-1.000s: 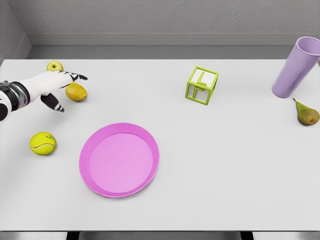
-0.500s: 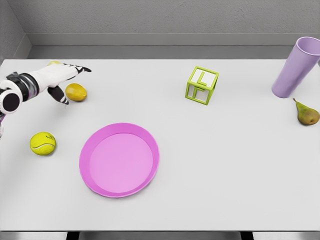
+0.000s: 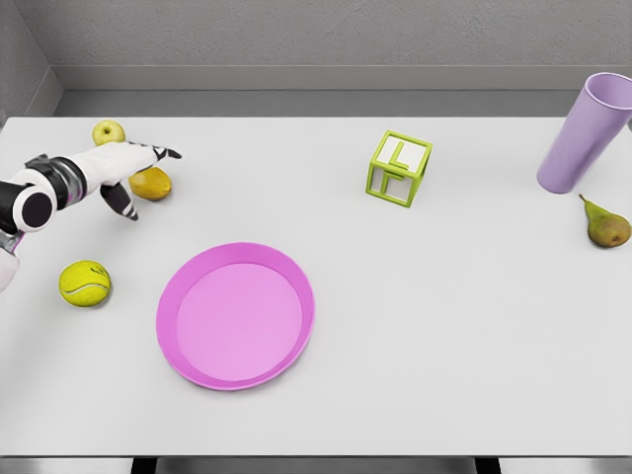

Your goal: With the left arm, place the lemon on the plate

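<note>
Bright, even, diffuse light; source direction unclear. Shadows faint, soft, tight under plate (image 3: 235,316) and cube (image 3: 399,169). No glare on white table (image 3: 444,326). Render sharp throughout, no blur, no edge distortion.

A single view covers the scene, taken from the robot's head and looking forward and steeply down onto the white worktop (image 3: 444,346). It stands far enough back to take in nearly the whole surface: the far edge runs straight across the upper part of the frame, with a grey wall (image 3: 316,35) behind it, and the near edge shows along the bottom. The left side reaches a corner of the room. At the right the frame cuts through the lilac cup (image 3: 583,133). The left arm (image 3: 59,183) enters from the left edge. No second view overlaps this one.
</note>
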